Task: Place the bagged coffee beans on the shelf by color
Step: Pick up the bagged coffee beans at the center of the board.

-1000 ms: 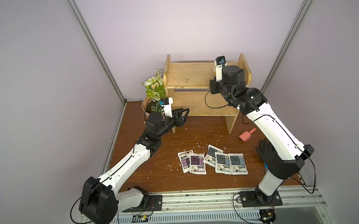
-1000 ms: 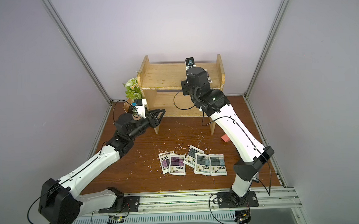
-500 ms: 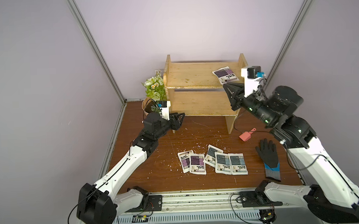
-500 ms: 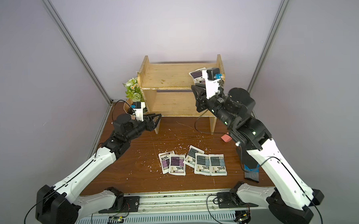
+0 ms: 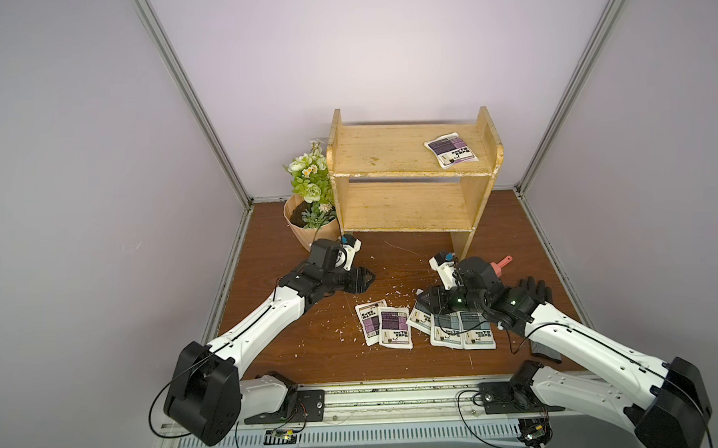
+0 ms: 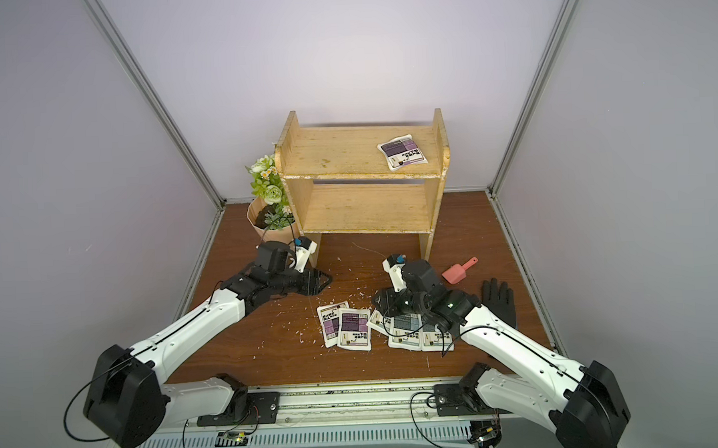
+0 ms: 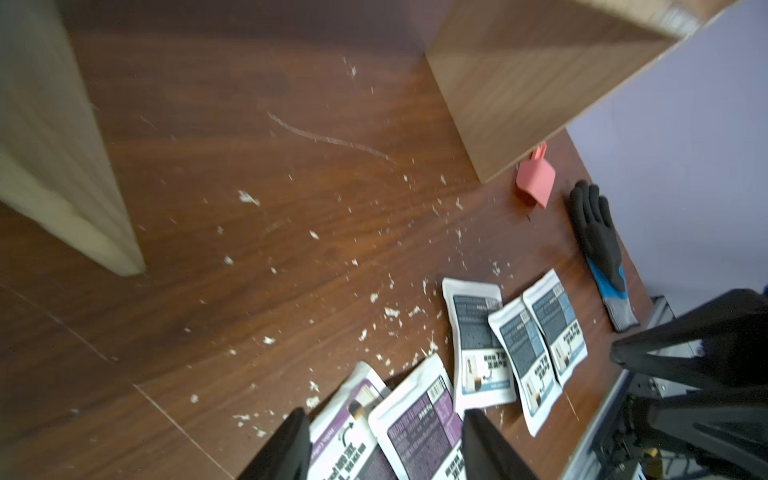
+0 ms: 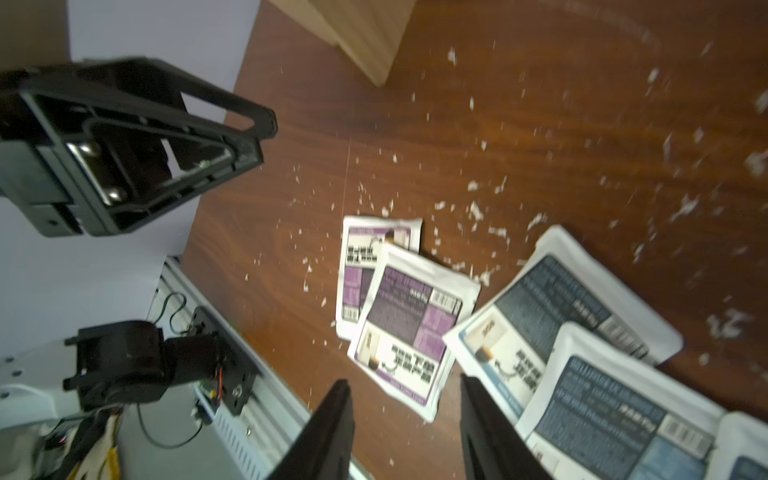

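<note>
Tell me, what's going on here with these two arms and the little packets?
Two robot arms are sorting coffee packets onto a wooden shelf by colour. One purple packet lies on the top board, at its right end. Five more lie on the table: a purple pair and three grey-blue packets. The right gripper hangs open low over the grey-blue ones; the left gripper, also open, is near the purple pair. Neither holds anything.

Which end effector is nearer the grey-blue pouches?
Right. The right end effector is over the edge of the grey-blue pouches; the left end effector is apart, beyond the purple pouches.
</note>
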You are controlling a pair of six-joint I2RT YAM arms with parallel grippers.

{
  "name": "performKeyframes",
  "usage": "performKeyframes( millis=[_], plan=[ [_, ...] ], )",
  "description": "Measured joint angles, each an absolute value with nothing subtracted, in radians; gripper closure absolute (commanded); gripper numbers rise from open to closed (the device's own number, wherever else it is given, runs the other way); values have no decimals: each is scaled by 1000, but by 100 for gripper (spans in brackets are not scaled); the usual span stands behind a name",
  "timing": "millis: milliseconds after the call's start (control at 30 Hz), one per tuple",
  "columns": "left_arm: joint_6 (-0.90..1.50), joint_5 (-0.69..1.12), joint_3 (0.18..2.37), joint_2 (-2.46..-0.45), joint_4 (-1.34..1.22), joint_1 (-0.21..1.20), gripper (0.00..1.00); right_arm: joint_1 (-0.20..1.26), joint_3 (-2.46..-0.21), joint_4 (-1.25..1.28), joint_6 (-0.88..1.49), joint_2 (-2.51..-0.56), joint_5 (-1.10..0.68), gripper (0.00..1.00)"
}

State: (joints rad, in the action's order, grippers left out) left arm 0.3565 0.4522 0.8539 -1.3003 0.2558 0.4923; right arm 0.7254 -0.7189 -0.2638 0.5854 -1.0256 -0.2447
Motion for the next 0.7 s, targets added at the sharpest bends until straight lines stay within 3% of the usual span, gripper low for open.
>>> performKeyframes(
  millis=[300, 700],
  plan=[
    [370, 580, 765, -1376, 381, 566, 38, 727, -662, -220, 636, -1079, -452, 41],
    [476, 591, 662, -1427, 313, 630, 37, 727, -592, -95, 613, -1270, -515, 44]
  ],
)
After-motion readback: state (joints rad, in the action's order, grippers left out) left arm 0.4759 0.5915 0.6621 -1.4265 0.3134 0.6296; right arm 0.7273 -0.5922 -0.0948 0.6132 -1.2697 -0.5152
